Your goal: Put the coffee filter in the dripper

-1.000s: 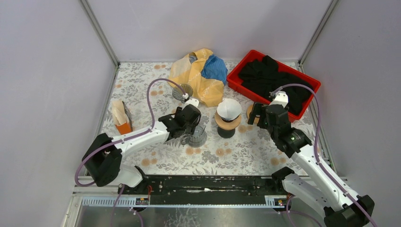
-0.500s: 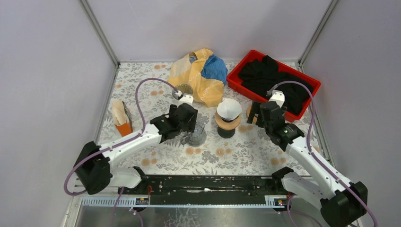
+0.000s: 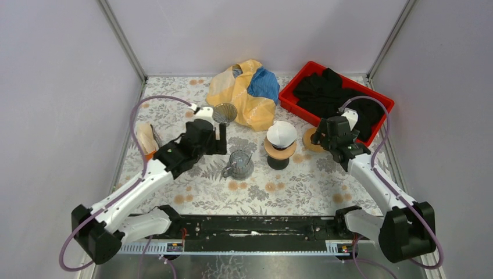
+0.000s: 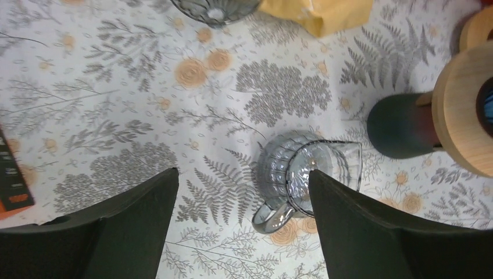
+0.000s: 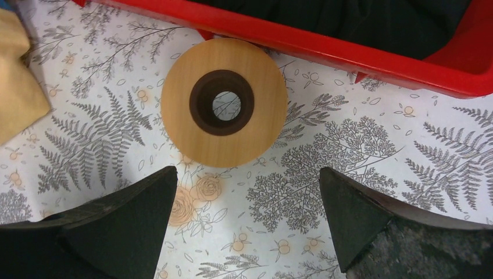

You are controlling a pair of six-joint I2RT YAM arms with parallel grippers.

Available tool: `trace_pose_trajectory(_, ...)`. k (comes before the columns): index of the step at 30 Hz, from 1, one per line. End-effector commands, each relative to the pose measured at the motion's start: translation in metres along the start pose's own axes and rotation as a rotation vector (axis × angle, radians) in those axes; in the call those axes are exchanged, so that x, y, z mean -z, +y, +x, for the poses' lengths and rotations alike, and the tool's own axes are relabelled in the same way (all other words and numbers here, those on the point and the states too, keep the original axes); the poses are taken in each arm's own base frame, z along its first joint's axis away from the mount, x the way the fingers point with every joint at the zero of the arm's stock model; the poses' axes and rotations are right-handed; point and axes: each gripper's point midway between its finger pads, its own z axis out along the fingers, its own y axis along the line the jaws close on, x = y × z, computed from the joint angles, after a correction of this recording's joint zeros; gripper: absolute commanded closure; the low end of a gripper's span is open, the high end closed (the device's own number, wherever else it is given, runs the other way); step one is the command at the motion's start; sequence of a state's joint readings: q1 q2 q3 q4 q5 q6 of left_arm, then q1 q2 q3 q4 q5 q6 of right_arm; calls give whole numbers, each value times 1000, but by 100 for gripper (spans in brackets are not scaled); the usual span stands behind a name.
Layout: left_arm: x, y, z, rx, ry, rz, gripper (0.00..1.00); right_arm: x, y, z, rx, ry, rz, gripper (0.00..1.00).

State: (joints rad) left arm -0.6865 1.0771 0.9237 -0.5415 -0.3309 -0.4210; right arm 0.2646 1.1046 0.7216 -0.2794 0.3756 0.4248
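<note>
A white cone that looks like the coffee filter (image 3: pixel 281 133) sits in a wooden collar on a dark stand (image 4: pixel 401 132) at mid-table. A ribbed grey glass dripper cone (image 3: pixel 224 112) lies near the yellow bag; its rim shows at the top of the left wrist view (image 4: pixel 215 8). My left gripper (image 3: pixel 221 139) (image 4: pixel 243 174) is open and empty, left of a small glass jug (image 3: pixel 239 165) (image 4: pixel 308 174) standing free on the cloth. My right gripper (image 3: pixel 324 136) (image 5: pixel 247 171) is open and empty, just short of a loose wooden ring (image 3: pixel 309 140) (image 5: pixel 224 102).
An orange holder with paper filters (image 3: pixel 148 142) stands at the left. A yellow and blue bag (image 3: pixel 247 90) lies at the back. A red bin (image 3: pixel 381 104) (image 5: pixel 325 43) holding black cloth sits at the back right, close behind the wooden ring.
My left gripper opened, let go of the glass jug and drew back to the left and up. The jug stayed put. My right gripper shifted a little toward the wooden ring.
</note>
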Motion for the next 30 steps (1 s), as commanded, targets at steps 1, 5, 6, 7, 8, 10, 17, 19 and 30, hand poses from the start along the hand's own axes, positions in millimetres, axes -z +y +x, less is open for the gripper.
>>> trace_pose_trajectory(1,25,14,-30,-17,-82,10,9,-18,1,-5,-87,-2,-23,1)
trace_pose_trajectory(5,36,30,-40,-31,-148,-24,5,-38,-5,0,-121,30,3,0)
trace_pose_trajectory(6,37,34,-40,-31,-159,-32,3,-43,-6,-1,-131,34,6,0)
trace_pose_trajectory(7,37,36,-39,-30,-166,-37,2,-48,-8,0,-138,40,16,0)
trace_pose_trajectory(8,38,38,-38,-28,-169,-39,2,-52,-11,1,-144,43,31,0)
trace_pose_trajectory(10,39,41,-36,-24,-180,-40,0,-61,-17,1,-151,43,57,1)
trace_pose_trajectory(17,40,53,-34,-9,-195,-76,0,-83,-23,4,-175,65,95,9)
trace_pose_trajectory(19,40,55,-35,-3,-199,-84,0,-88,-23,7,-174,80,106,10)
trace_pose_trajectory(30,37,59,-34,17,-190,-81,0,-101,-21,21,-178,139,103,23)
